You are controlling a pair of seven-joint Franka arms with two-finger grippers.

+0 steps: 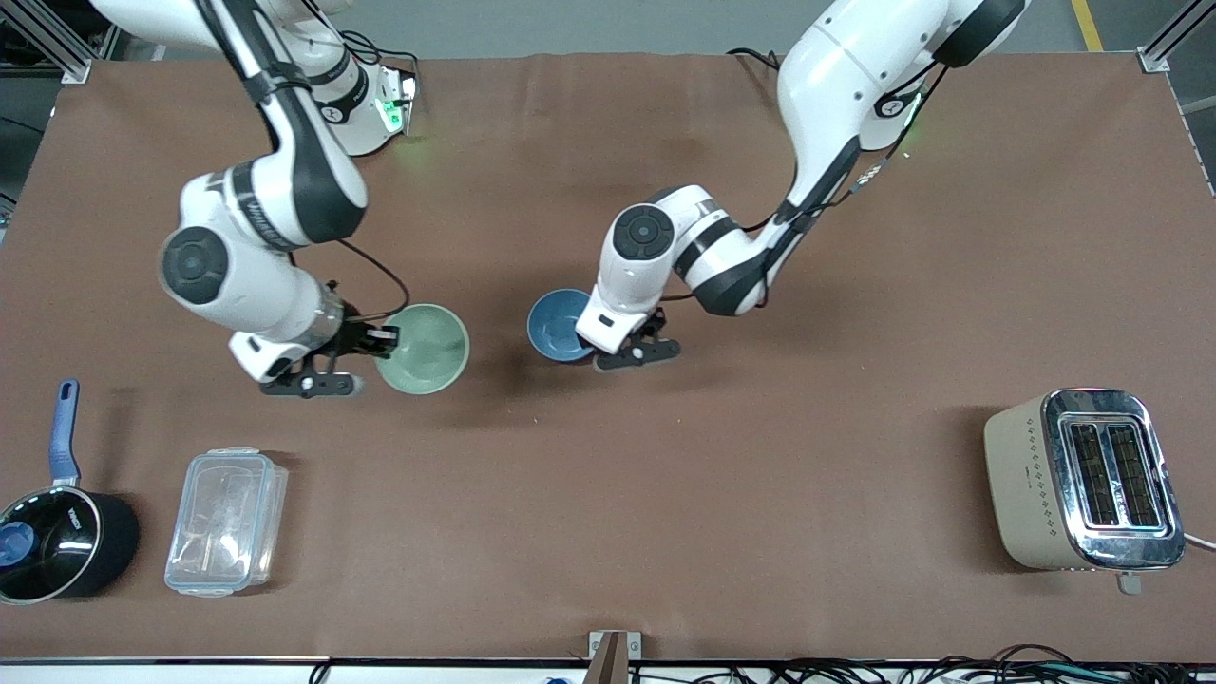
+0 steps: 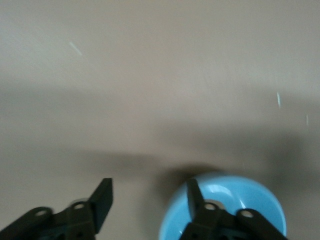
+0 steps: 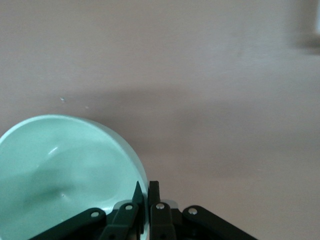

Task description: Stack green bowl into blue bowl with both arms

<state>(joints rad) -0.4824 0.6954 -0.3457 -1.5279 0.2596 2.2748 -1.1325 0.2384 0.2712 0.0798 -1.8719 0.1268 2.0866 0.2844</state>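
The right tool (image 1: 385, 339) is clamped on the rim of the green bowl (image 1: 425, 349), one finger inside the wall and one outside, as the right wrist view shows at the bowl's edge (image 3: 65, 170) with the fingertips (image 3: 154, 192) pressed nearly together. The bowl hangs from the tool over the brown worktop (image 1: 760, 475), its shadow falling on the cloth just below it. Toward the left arm's end, the left tool (image 1: 608, 347) stands wide open beside the blue bowl (image 1: 559, 325), with one finger (image 2: 194, 197) at the bowl's rim (image 2: 235, 192) and the other finger (image 2: 102, 197) well clear over bare worktop. The two bowls sit apart, neither inside the other. Nearer the front camera than the right tool are a clear plastic container (image 1: 226, 521) and a black saucepan (image 1: 57, 541); a toaster (image 1: 1083, 480) stands at the left arm's end.
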